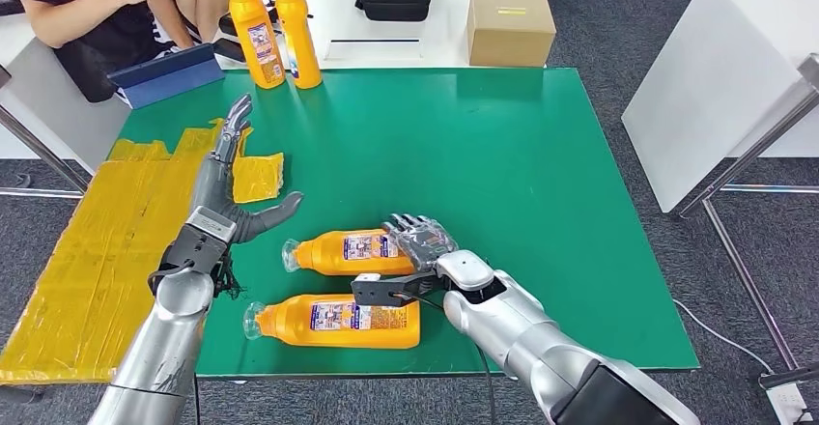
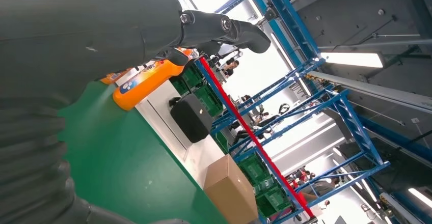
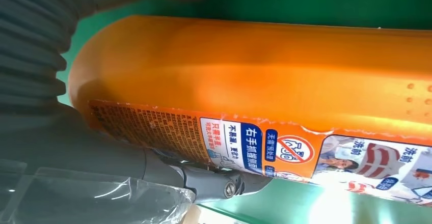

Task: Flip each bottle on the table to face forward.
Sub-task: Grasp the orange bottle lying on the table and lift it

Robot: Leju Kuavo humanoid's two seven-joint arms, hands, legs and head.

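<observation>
The right hand (image 1: pixel 422 241), its dark fingers partly wrapped in clear plastic film, clasps the base of a smooth orange bottle (image 1: pixel 350 252) lying flat on the green table (image 1: pixel 541 174), its glossy label facing up. The left hand (image 1: pixel 240 179) hovers spread and empty above crinkled yellow tape (image 1: pixel 259 176). A second lying bottle (image 1: pixel 338 321) rests near the front edge, and two upright bottles (image 1: pixel 273 27) stand at the far edge.

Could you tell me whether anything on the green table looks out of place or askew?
Two orange bottles lie on their sides near the front edge, caps pointing left, while two others stand upright at the back. The right hand rests on the farther lying one.
</observation>
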